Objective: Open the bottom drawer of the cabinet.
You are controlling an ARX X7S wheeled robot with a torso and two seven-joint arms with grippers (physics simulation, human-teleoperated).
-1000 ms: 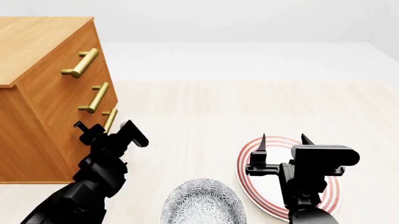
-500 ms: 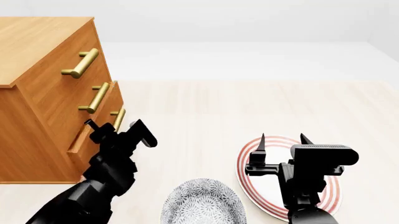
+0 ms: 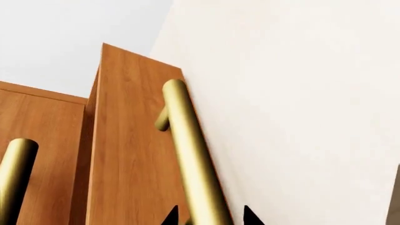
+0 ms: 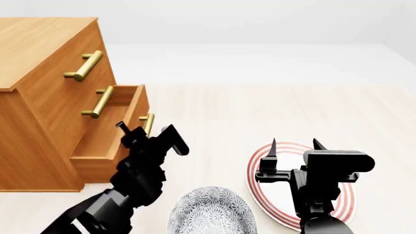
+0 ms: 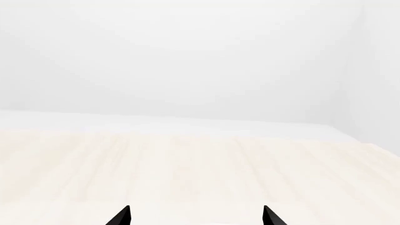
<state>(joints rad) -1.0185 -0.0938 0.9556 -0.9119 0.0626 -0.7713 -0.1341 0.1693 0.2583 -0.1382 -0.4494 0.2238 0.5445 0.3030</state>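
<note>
The cabinet [image 4: 46,97] stands at the far left of the counter [image 4: 260,112], and its bottom drawer [image 4: 107,139] juts out to the right, well clear of the two drawers above, plain wood box showing inside. The left end effector [image 4: 144,131] is right on that drawer's handle [image 4: 147,123]; in the left wrist view the brass handle [image 3: 190,159] runs between the two black fingertips [image 3: 170,216], one on each side and tight against it, so it is grasping the handle. The drawer front [image 3: 128,150] fills the middle of that view, and the end of another handle [image 3: 16,178] shows at the edge.

On the right, the right end effector [image 4: 294,145] hangs above a red-ringed plate [image 4: 260,185], its pointed fingertips [image 4: 274,147] spread apart and nothing between them, released. The right wrist view agrees: two tips [image 5: 122,216] wide apart over bare counter [image 5: 200,164]. A patterned bowl [image 4: 211,214] sits near, between the two arms, just left of the plate.
</note>
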